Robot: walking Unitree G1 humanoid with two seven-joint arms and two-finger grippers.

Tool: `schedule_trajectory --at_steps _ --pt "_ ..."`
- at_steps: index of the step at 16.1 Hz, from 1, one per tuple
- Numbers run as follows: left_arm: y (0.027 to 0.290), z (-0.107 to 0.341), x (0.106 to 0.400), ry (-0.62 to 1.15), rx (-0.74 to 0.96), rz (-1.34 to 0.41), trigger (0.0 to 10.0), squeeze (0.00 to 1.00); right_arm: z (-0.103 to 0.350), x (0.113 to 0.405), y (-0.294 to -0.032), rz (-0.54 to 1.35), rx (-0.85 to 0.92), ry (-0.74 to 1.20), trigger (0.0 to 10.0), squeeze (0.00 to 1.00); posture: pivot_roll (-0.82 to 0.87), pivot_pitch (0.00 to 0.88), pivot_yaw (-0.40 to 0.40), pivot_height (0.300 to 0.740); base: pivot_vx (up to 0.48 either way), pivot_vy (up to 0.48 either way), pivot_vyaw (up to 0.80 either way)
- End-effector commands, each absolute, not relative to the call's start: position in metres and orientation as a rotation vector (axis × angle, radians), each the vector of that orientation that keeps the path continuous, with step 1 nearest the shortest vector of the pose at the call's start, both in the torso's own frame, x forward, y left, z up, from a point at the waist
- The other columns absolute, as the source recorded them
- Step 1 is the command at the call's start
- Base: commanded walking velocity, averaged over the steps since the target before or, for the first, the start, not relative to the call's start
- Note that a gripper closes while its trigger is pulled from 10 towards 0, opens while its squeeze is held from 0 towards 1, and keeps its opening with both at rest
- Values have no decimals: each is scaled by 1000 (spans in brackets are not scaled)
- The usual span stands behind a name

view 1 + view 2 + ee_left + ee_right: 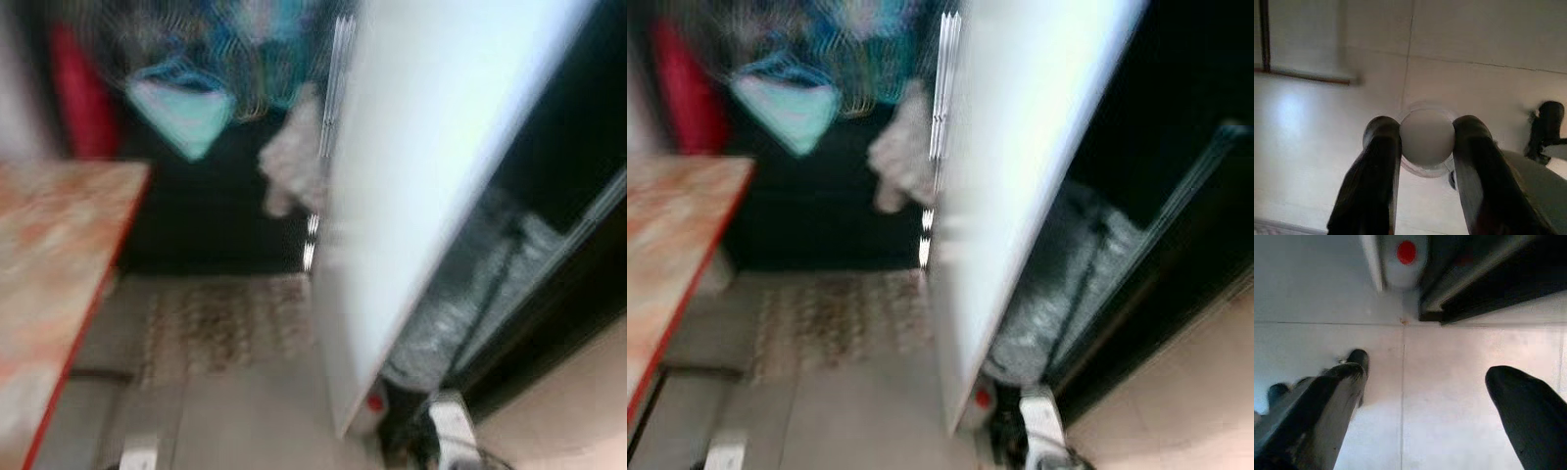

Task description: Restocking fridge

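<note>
**Left gripper holds a round container beside the open room door**

Head views blurred. White room door point(421, 196) stands open, a wrapped item and a dark frame point(568, 235) behind it. Orange-edged table point(59, 284) sits well apart from the door, patterned mat point(225, 323) between them. Left gripper point(1426, 147) is clamped on a pale, round-topped container point(1426, 137) over the tiled floor point(1488, 88). Right gripper point(1425, 382) hangs with fingers spread, nothing between them, near the door's bottom corner, by a red dot point(1406, 252).
</note>
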State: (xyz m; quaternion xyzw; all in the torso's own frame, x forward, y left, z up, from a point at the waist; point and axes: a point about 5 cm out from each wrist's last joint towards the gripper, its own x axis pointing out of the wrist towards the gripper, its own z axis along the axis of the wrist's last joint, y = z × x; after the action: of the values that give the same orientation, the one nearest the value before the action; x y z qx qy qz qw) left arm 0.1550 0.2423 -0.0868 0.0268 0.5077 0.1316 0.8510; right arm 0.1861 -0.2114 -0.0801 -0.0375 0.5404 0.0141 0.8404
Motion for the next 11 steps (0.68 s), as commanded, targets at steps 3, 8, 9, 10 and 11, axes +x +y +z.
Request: schedule_trajectory --at_steps 3,8,9,10,11 --pt "241 -89 149 1083 64 258 10000 0 -81 185 -211 29 -77 1151 10000 0 107 0 -53 740 0 0 -781" --pt "242 -90 147 1091 71 252 10000 0 -82 183 -210 28 -75 1154 10000 0 96 0 -44 740 0 0 -781" --pt "242 -90 146 1092 73 247 10000 0 -82 182 -210 27 -74 1155 10000 0 95 0 -42 740 0 0 -781" --pt "243 -90 146 1092 73 246 10000 0 -82 182 -210 26 -74 1155 10000 0 95 0 -42 740 0 0 -781" --pt "243 -90 146 1092 74 245 10000 0 -83 182 -210 20 -78 1154 10000 0 95 0 -39 740 0 0 -781"
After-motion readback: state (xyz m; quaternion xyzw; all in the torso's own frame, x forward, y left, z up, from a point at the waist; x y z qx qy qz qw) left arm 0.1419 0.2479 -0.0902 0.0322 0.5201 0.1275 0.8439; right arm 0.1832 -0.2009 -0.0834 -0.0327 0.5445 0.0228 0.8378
